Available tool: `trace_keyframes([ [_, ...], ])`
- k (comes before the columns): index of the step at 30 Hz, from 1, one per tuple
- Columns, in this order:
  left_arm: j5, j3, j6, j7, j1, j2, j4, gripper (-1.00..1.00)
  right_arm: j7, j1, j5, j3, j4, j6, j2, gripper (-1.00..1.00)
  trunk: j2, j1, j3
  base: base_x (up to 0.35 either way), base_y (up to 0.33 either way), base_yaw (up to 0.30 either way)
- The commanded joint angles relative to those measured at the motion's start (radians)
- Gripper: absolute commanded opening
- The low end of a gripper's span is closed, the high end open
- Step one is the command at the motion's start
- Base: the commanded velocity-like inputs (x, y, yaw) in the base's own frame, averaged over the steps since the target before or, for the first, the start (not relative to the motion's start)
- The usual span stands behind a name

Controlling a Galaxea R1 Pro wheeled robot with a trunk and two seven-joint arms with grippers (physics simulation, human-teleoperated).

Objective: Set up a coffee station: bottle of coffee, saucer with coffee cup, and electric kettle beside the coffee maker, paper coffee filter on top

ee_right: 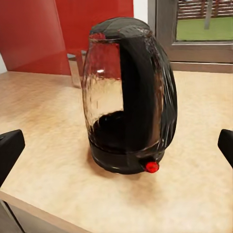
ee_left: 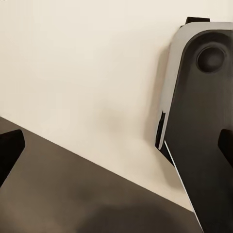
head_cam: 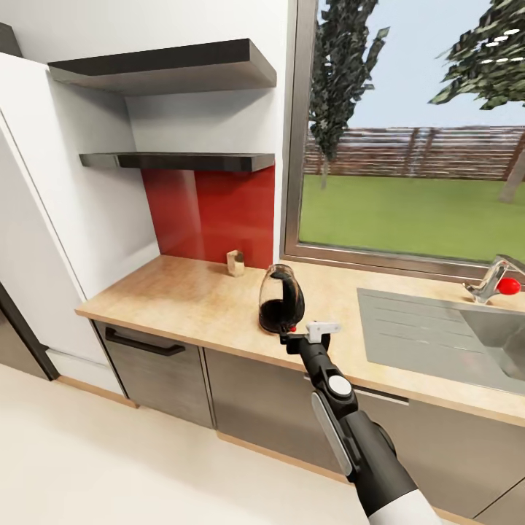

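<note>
The electric kettle (head_cam: pixel 281 299), a rounded glass jug with a black handle, dark base and small red mark, stands upright on the kitchen countertop (head_cam: pixel 182 299) near its front edge. My right gripper (head_cam: pixel 292 334) hovers just in front of the kettle's base, at the end of the outstretched right arm. In the right wrist view the kettle (ee_right: pixel 128 97) is close and centred, and the right gripper (ee_right: pixel 116 145) is open, with its fingertips (ee_right: pixel 10 148) wide apart and clear of the glass. My left gripper (ee_left: pixel 116 148) is open, hanging over the pale floor beside my own dark body.
A small beige block (head_cam: pixel 235 262) sits behind the kettle against the red backsplash. A steel sink (head_cam: pixel 437 328) and tap (head_cam: pixel 494 278) lie to the right. Two dark shelves (head_cam: pixel 175 160) hang above the counter, and a white fridge (head_cam: pixel 36 240) stands at the left.
</note>
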Motion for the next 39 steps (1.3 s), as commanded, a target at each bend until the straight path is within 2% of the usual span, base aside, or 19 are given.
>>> trace_keyframes([
  [1,-0.004,0.007,0.000,0.001,-0.001,0.000,0.000,1.00,-0.007,-0.001,-0.009,0.002,-0.001,0.004,-0.001,1.00,-0.002,0.001,-0.002,0.000,0.000,0.000],
  [12,-0.004,0.007,-0.001,0.001,-0.001,0.000,0.000,1.00,-0.009,-0.001,-0.008,0.004,0.006,0.004,-0.003,1.00,-0.002,0.001,-0.002,0.123,-0.028,0.000],
  [17,-0.004,0.007,-0.001,0.001,-0.001,0.000,0.000,1.00,-0.009,-0.001,-0.008,0.004,0.006,0.004,-0.025,1.00,-0.002,0.001,-0.002,0.011,-0.003,0.000],
  [22,-0.003,0.007,-0.001,0.001,-0.001,-0.001,0.000,1.00,-0.009,-0.001,-0.009,0.006,0.009,0.004,-0.036,1.00,-0.002,0.001,-0.002,0.001,0.000,0.000],
  [39,-0.003,0.007,-0.001,0.001,-0.001,0.000,0.000,1.00,-0.009,-0.001,-0.009,0.007,0.039,0.004,-0.037,1.00,-0.002,0.001,-0.002,0.027,0.000,0.000],
])
